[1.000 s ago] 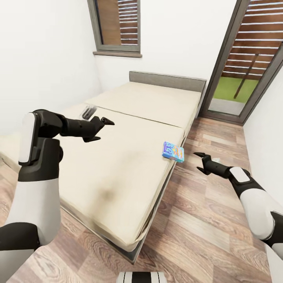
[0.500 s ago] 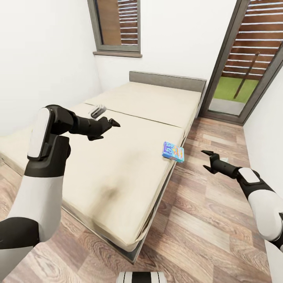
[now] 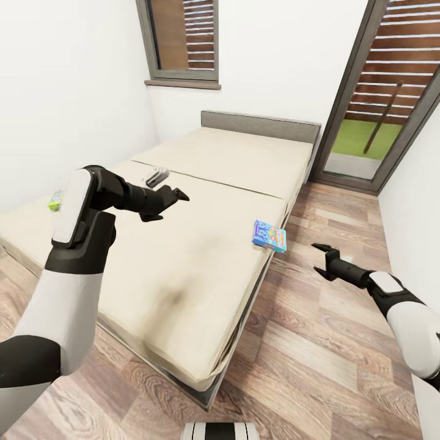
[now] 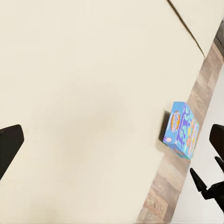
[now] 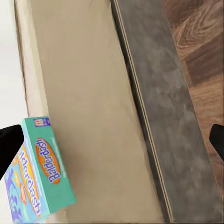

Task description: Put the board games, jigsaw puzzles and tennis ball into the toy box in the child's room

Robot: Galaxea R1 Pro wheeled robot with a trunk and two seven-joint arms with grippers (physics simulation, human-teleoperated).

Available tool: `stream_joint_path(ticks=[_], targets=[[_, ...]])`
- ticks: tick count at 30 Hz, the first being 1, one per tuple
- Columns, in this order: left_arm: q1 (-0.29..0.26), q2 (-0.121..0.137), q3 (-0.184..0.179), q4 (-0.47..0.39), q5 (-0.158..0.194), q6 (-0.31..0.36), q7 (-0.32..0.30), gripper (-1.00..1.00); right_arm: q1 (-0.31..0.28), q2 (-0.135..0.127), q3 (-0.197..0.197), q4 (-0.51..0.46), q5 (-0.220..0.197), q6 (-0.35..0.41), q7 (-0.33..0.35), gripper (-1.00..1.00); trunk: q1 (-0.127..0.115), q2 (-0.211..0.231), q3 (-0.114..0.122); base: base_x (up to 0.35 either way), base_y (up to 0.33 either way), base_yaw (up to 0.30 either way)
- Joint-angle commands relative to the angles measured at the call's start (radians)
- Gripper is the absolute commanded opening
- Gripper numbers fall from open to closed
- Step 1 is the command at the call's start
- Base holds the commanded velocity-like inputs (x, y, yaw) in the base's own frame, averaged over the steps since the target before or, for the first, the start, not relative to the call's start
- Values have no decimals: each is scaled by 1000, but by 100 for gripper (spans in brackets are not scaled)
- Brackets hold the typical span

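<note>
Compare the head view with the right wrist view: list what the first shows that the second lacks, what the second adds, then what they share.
Head view alone: the left gripper open over the mattress, the right gripper open above the floor, a small green item by the wall, the window and the glass door.

Right wrist view alone: the word Balderdash printed on the box, and the dark grey bed frame up close.

Both: the blue board game at the mattress edge, the cream mattress and the wood floor.
</note>
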Motion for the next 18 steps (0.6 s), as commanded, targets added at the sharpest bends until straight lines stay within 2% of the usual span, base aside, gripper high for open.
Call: stream_joint_path(ticks=[1, 2, 5, 7, 15, 18], targets=[[-10, 1, -21, 5, 9, 7, 10, 100, -2, 0, -7, 15, 3, 5, -3, 100, 0, 0, -1, 0, 0, 0], [-10, 1, -21, 5, 9, 7, 10, 100, -2, 0, -7, 15, 3, 5, -3, 100, 0, 0, -1, 0, 0, 0], [-37, 4, -75, 19, 14, 7, 11, 100, -4, -1, -7, 43, 2, 5, -23, 100, 0, 0, -1, 0, 0, 0], [-48, 3, -89, 23, 19, 4, 11, 100, -5, -2, -7, 52, 2, 5, -29, 100, 0, 0, -1, 0, 0, 0], [-61, 0, -90, 22, 15, -43, 15, 100, -7, -3, -5, 57, 1, 7, -7, 100, 0, 0, -1, 0, 0, 0], [-64, -2, -93, 21, 14, -70, 17, 100, -7, -4, -4, 50, 2, 8, 35, 100, 0, 0, -1, 0, 0, 0]])
